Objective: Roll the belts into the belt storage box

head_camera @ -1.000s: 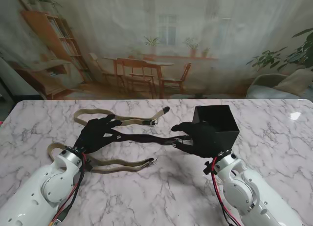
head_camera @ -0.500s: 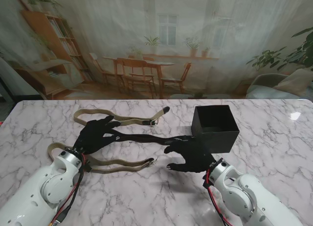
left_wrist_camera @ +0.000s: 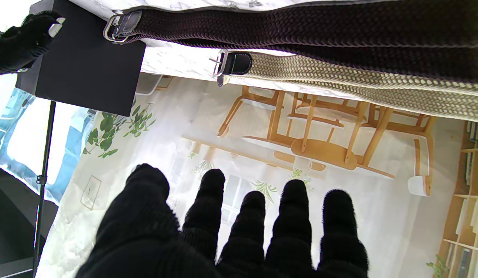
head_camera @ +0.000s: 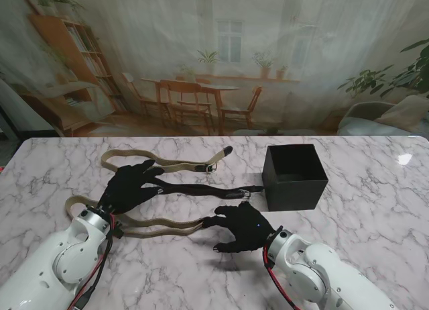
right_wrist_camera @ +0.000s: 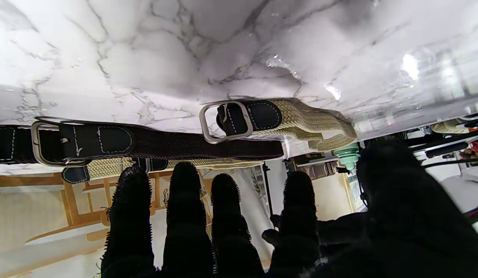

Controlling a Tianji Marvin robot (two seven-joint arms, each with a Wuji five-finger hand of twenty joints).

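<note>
The right hand (head_camera: 244,227) is seen spread over the marble bench (head_camera: 375,209), its fingers apart and curved downward, with nothing grasped; its foremost fingertip lies at or just beside the buckle end of the nearer tan belt (head_camera: 164,224), though contact cannot be confirmed. In the right wrist view the fingers (right_wrist_camera: 186,216) are shown splayed, with that belt's buckle (right_wrist_camera: 223,120) lying on the marble beyond them. The left hand (head_camera: 131,184) is held spread above the dark belt's left end; no finger is curled around the strap, so nothing is gripped.

Compared with a second ago, the right hand has been drawn away from the belt storage box (head_camera: 293,176), where it was then held above the dark belt's buckle end, and has been brought nearer to me and leftward, to the tan belt's buckle. The left hand and the three belts have stayed where they were.

The dark belt is stretched out left to right, its buckle end pointing at the box and lying just beside its front left corner. The nearer tan belt is laid roughly parallel, nearer to me, buckle to the right. The farther tan belt (head_camera: 167,164) is looped beyond the left hand, its buckle also to the right. The box stands open and upright, right of the belts.
</note>
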